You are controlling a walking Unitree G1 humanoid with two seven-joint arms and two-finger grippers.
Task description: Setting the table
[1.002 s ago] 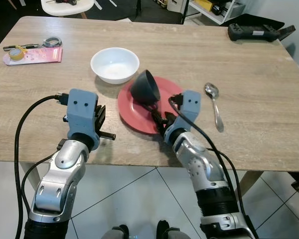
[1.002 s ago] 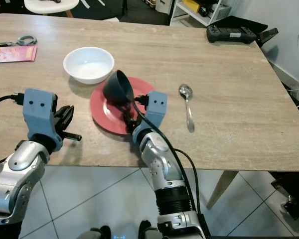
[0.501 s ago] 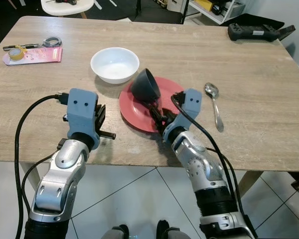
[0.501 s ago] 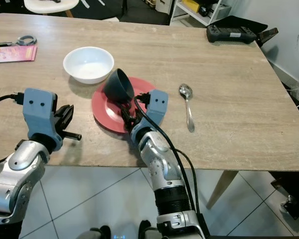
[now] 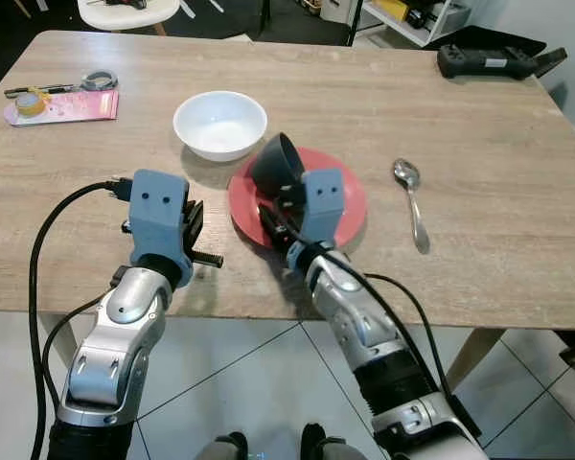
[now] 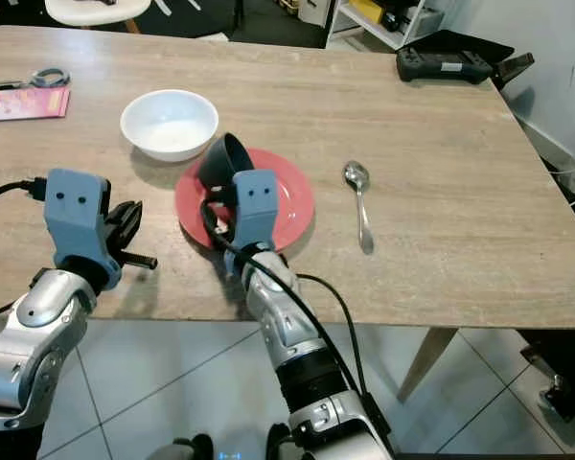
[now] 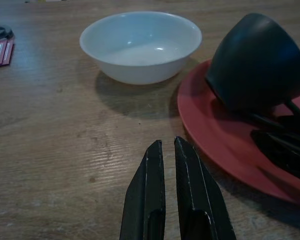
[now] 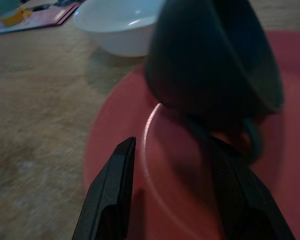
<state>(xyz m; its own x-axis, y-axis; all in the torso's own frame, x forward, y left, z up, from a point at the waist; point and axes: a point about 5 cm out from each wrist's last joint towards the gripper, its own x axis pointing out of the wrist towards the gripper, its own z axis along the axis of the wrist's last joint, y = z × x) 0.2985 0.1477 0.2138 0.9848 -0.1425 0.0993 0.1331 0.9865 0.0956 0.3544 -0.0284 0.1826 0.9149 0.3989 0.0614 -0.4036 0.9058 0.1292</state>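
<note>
Red plate [image 5: 340, 206] sits near the front edge of my wooden table [image 5: 479, 144], and on it a dark cup [image 5: 278, 165] lies tipped on its side, just beside the white bowl [image 5: 220, 123]. My right tool [image 8: 175, 185] hovers over the plate with its fingers spread apart, holding nothing, the cup's handle just ahead. My left tool [image 7: 167, 165] is slightly open and empty, over bare wood. A spoon [image 5: 412, 196] lies right of the plate.
</note>
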